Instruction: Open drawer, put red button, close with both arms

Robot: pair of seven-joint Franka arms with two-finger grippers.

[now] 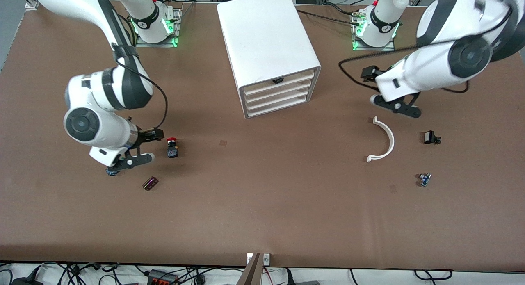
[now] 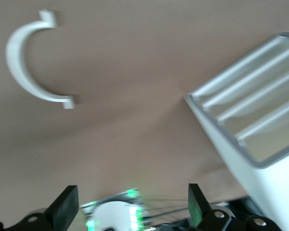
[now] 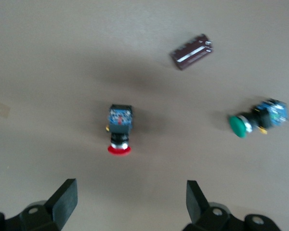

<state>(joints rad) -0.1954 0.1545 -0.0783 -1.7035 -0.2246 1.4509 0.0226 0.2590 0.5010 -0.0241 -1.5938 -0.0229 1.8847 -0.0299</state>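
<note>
The red button point(image 1: 172, 147) lies on the brown table toward the right arm's end; in the right wrist view point(image 3: 120, 131) it lies on its side with the red cap toward my fingers. My right gripper point(image 1: 144, 147) hovers open and empty just beside it point(image 3: 130, 198). The white drawer cabinet point(image 1: 268, 47) stands at the table's middle with all its drawers shut; its top drawer has a small black handle point(image 1: 278, 80). My left gripper point(image 1: 380, 91) is open and empty point(image 2: 132, 207) above the table between the cabinet point(image 2: 241, 159) and a white curved piece point(image 1: 384, 140).
A green-capped button point(image 3: 256, 120) and a dark ribbed component point(image 1: 150, 183) lie close to the red button. The white curved piece point(image 2: 33, 67), a small black part point(image 1: 430, 137) and a small blue part point(image 1: 424, 179) lie toward the left arm's end.
</note>
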